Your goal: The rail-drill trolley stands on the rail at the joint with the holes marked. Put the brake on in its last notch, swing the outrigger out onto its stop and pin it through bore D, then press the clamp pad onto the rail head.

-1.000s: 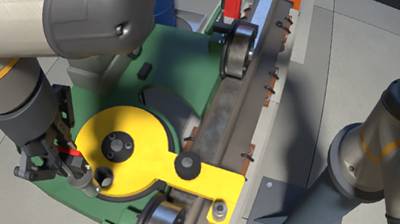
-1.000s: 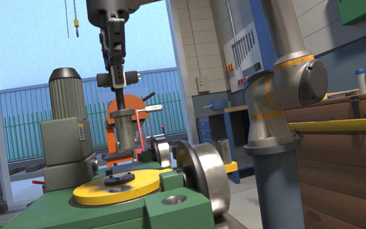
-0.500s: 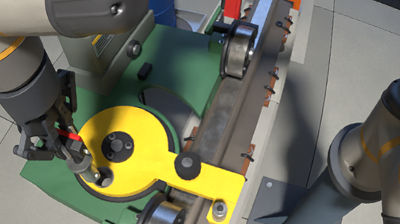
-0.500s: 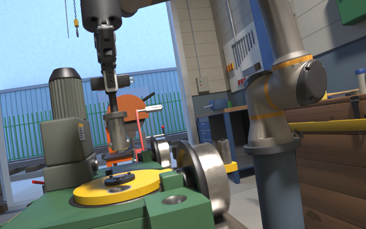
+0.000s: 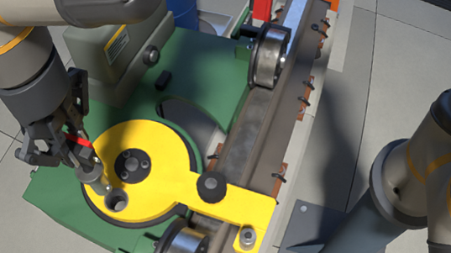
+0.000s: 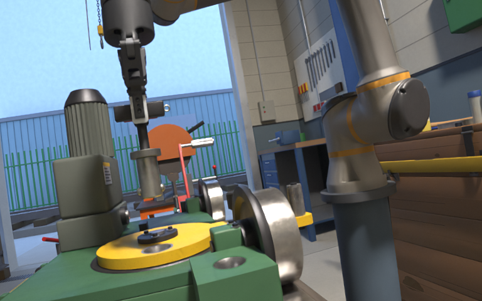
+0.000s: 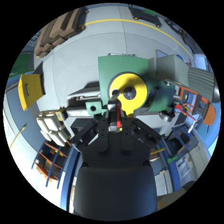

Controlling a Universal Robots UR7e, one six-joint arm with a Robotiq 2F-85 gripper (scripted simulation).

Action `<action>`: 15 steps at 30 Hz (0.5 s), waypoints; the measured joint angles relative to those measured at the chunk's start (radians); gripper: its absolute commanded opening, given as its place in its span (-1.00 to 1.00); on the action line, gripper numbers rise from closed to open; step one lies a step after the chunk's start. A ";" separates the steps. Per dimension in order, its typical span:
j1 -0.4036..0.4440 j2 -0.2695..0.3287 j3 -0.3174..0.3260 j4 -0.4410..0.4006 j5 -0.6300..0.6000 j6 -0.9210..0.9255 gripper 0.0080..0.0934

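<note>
The grey locking pin (image 5: 92, 172) (image 6: 148, 173) hangs upright just above and beside the open bore (image 5: 117, 200) (image 6: 156, 248) in the yellow outrigger disc (image 5: 135, 170) (image 6: 156, 245) (image 7: 128, 92). My gripper (image 5: 79, 149) (image 6: 138, 106) (image 7: 114, 118) is closed on the pin's T-handle with its red tag, and the wrist camera shows the fingers on it. The outrigger's yellow arm (image 5: 227, 207) reaches across the rail (image 5: 268, 100), carrying a black knob (image 5: 211, 186) and a small pad (image 5: 247, 236) at its tip. The green trolley deck (image 5: 196, 69) lies under the disc.
The grey motor housing (image 5: 117, 58) (image 6: 89, 170) stands close behind the gripper on the deck. Steel wheels (image 5: 268, 55) (image 6: 272, 230) sit on the rail. A red brake lever (image 6: 185, 167) rises beyond, and a second arm's column (image 5: 399, 195) (image 6: 362, 177) stands across the rail.
</note>
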 measured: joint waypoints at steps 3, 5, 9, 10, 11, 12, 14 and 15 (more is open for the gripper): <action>-0.004 0.001 -0.001 0.000 0.000 0.003 -1.00; -0.007 0.001 -0.001 0.000 0.000 0.005 -1.00; -0.011 0.002 -0.002 0.000 0.000 0.009 -1.00; -0.012 0.002 -0.002 0.000 0.000 0.009 -1.00; -0.013 0.002 -0.002 0.000 0.000 0.010 -1.00; -0.013 0.002 -0.002 0.000 0.000 0.010 -1.00; -0.014 0.002 -0.003 0.000 0.000 0.011 -1.00; -0.015 0.002 -0.003 0.000 0.000 0.012 -1.00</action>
